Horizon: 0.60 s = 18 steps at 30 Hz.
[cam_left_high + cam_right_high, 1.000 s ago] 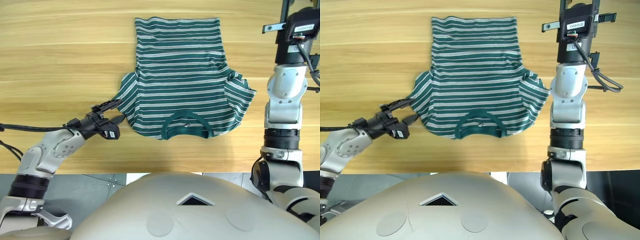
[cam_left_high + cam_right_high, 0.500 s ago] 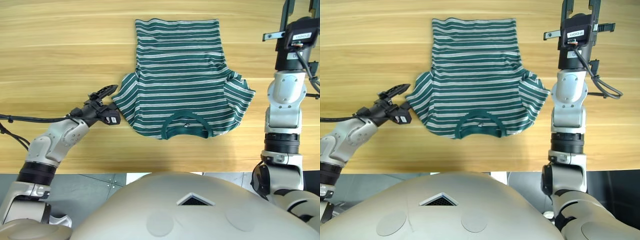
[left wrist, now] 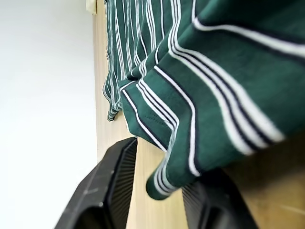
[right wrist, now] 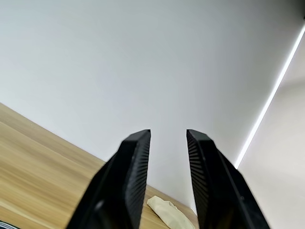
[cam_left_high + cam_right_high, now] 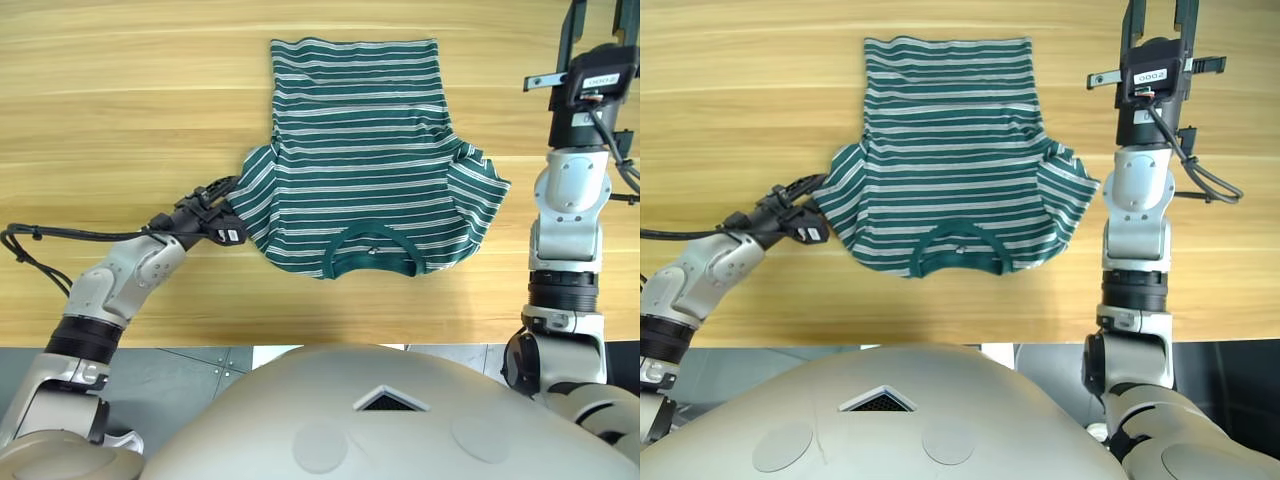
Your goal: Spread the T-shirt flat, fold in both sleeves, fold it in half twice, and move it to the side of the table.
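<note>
**Left gripper.** The left gripper (image 5: 224,197) has its jaws apart. In the left wrist view we see the two black fingers (image 3: 112,186) straddling the hem of the left sleeve (image 3: 190,119). Bare wood shows between one finger and the cloth, so the hem sits inside the gap and is not pinched. The gripper lies low over the table (image 5: 120,100), at the outer edge of that sleeve. A black cable (image 5: 60,236) trails from the left forearm across the wood toward the table's left edge.

**Right gripper.** The right gripper (image 4: 167,134) also has its jaws apart, with nothing between the fingers. It is raised at the far right, beyond the right sleeve (image 5: 480,190) and clear of the cloth, and faces a pale wall. The right forearm stands just beside that sleeve, not touching it.

**T-shirt.** The T-shirt (image 5: 360,140), green with white stripes, lies near the table's middle, collar (image 5: 372,252) toward us and hem at the far side. Both sleeves stick out to the sides of the body.

**Surroundings.** A pale crumpled item (image 4: 164,210) rests on the wood far beyond the right fingers.
</note>
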Each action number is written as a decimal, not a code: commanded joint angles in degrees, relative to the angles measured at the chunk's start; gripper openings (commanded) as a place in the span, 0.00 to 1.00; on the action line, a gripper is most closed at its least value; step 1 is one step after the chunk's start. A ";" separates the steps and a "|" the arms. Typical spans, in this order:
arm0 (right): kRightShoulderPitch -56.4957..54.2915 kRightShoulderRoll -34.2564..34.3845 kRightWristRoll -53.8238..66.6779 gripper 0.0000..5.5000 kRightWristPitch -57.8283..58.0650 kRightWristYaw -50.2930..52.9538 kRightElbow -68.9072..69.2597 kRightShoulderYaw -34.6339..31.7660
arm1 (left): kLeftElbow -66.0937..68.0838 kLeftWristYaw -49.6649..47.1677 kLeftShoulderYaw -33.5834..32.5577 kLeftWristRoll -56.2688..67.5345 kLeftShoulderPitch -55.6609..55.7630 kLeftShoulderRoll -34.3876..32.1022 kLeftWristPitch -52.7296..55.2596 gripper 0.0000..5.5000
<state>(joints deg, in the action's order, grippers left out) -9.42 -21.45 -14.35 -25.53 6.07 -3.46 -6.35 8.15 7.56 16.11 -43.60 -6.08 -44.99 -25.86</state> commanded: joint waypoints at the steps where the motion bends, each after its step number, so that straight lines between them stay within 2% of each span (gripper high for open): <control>1: 0.49 -0.24 0.94 0.25 -0.41 -0.95 -0.03 -0.61 | 4.64 1.86 3.43 -2.48 -3.08 0.91 2.81 0.19; 14: 0.79 -0.46 1.21 0.25 -0.23 -1.60 0.40 -1.28 | 4.57 1.27 5.61 -2.19 -3.80 1.93 1.39 0.01; 18: 0.94 -0.28 1.24 0.25 -0.16 -1.61 0.33 -1.44 | 4.23 -0.89 5.00 -0.01 -4.37 3.08 -0.21 0.00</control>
<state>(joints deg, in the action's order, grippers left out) -8.89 -21.47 -13.33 -26.12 4.95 -3.44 -7.29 7.99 5.27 16.16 -42.75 -5.18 -44.99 -26.08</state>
